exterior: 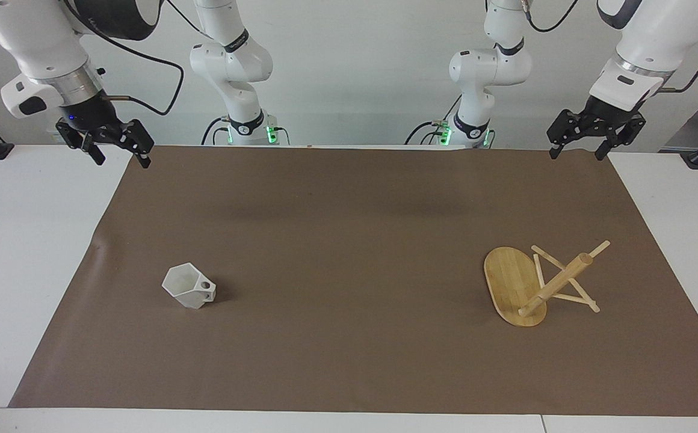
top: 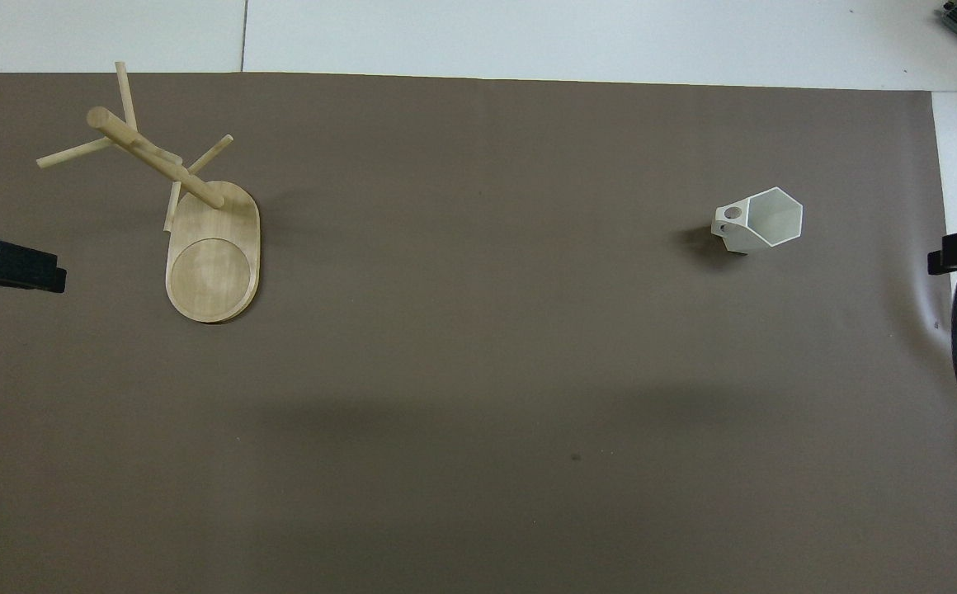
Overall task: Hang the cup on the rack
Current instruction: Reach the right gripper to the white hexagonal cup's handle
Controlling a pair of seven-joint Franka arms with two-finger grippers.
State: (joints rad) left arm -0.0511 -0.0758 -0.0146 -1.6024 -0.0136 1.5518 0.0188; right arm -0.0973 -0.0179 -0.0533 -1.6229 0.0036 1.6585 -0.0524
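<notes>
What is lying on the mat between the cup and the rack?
Nothing: between the cup and the rack only bare brown mat shows, in both views.

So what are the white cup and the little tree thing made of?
The cup looks like matte white plastic or unglazed ceramic: flat facets, no shine. I can't tell which. The rack looks like light bamboo or wood: pale tan, with faint grain lines on its oval base.
</notes>
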